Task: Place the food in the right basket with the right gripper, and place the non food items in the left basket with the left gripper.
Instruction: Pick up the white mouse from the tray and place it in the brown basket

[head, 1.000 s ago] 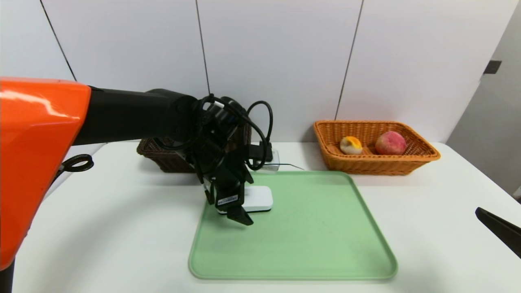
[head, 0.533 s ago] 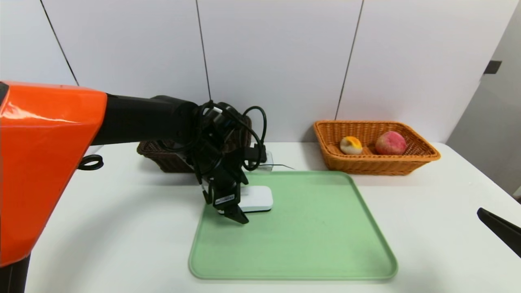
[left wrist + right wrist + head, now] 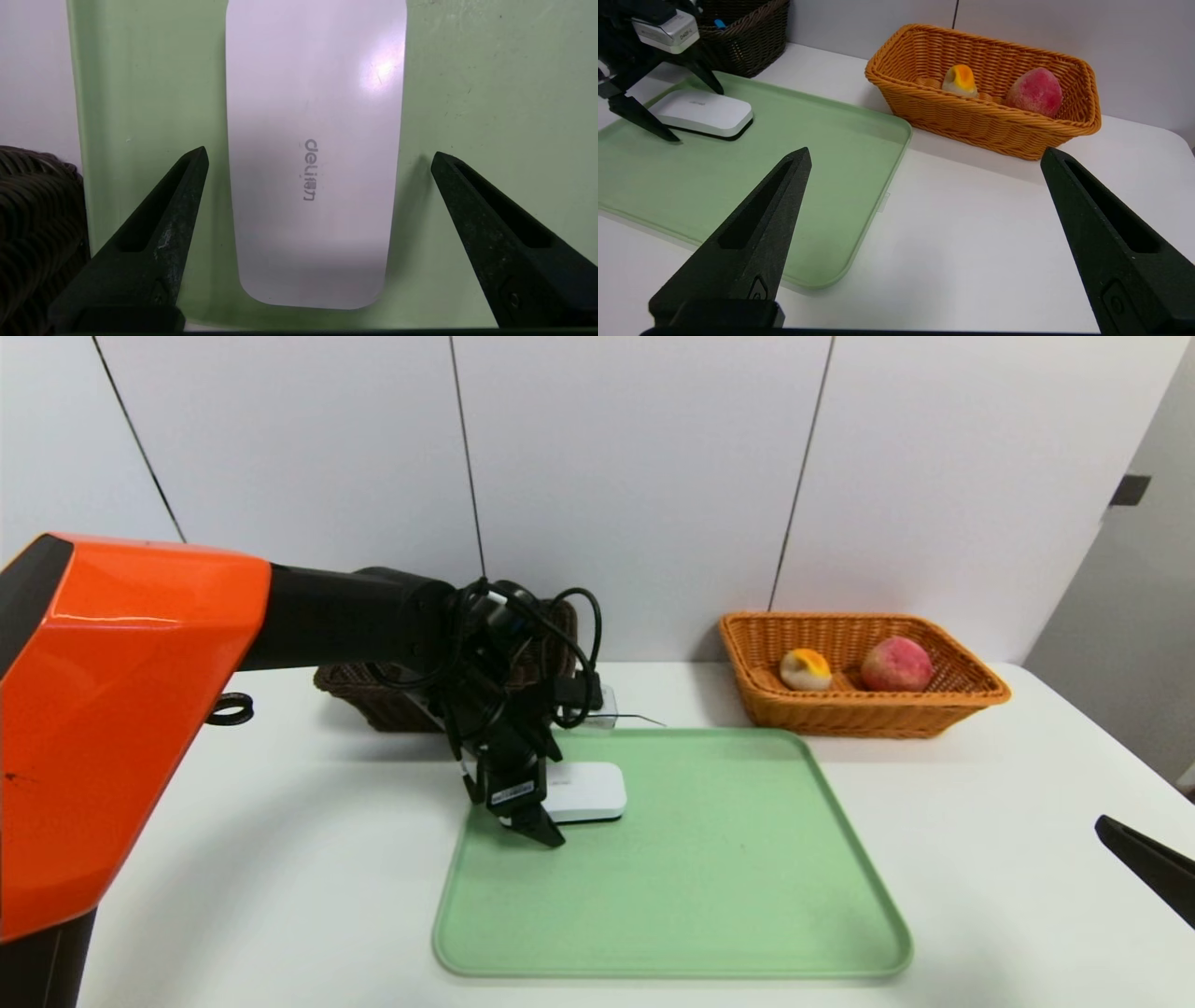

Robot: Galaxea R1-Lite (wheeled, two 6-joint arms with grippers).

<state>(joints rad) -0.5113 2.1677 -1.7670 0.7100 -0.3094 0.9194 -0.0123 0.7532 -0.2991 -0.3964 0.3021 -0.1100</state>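
Orange-tan wicker right basket [image 3: 864,674] holding peach [image 3: 896,664] and bun [image 3: 805,669], dark left basket [image 3: 373,695] behind left gripper [image 3: 319,161], its fingers spread either side of white box [image 3: 583,791] on green tray [image 3: 709,896], right gripper [image 3: 924,156] spread wide, idle over white table [image 3: 980,821], pale panelled wall [image 3: 635,476]

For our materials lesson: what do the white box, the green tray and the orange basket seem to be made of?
White box: likely glossy plastic, since it shows a light glare and printed logo.
Green tray: probably matte plastic, with a smooth moulded rim.
Orange basket: woven wicker or rattan, with visible strands.
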